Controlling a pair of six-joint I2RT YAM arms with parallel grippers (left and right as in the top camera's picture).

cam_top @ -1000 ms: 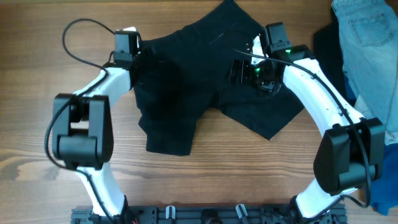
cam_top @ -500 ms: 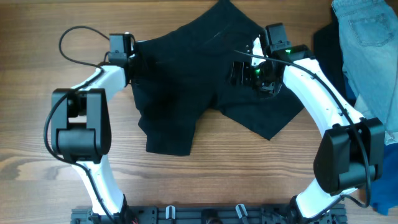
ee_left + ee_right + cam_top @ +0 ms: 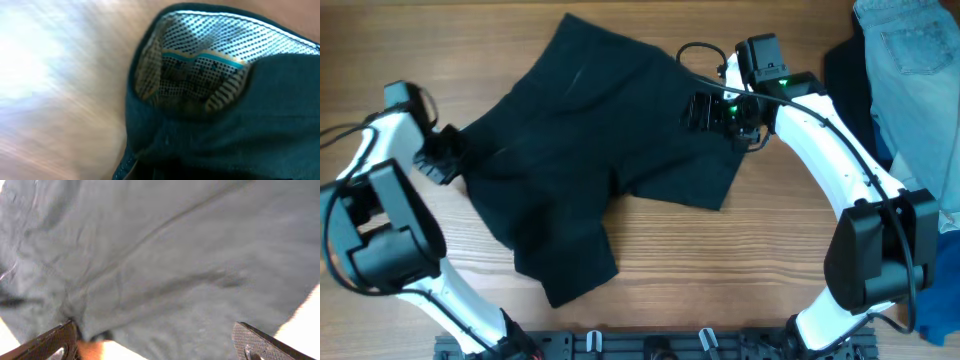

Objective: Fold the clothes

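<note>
The clothes, black shorts (image 3: 570,150), lie spread across the middle of the wooden table (image 3: 770,280), one leg reaching toward the front. My left gripper (image 3: 448,160) is at their left edge, shut on the fabric. In the left wrist view the dark cloth (image 3: 260,110) fills the right part of the frame with a dotted mesh lining (image 3: 200,55) showing; my own fingers are hidden there. My right gripper (image 3: 703,110) hovers open over the right leg. In the right wrist view the fabric (image 3: 165,255) lies under the wide-apart fingertips (image 3: 257,340).
Light blue jeans (image 3: 910,90) are piled at the far right, with a dark garment (image 3: 845,80) beside them. A black rail (image 3: 650,345) runs along the front edge between the arm bases.
My left gripper shut on the shorts' left edge and swung out to the left, dragging the whole garment left and toward the front. The right arm barely moved and stayed open.
</note>
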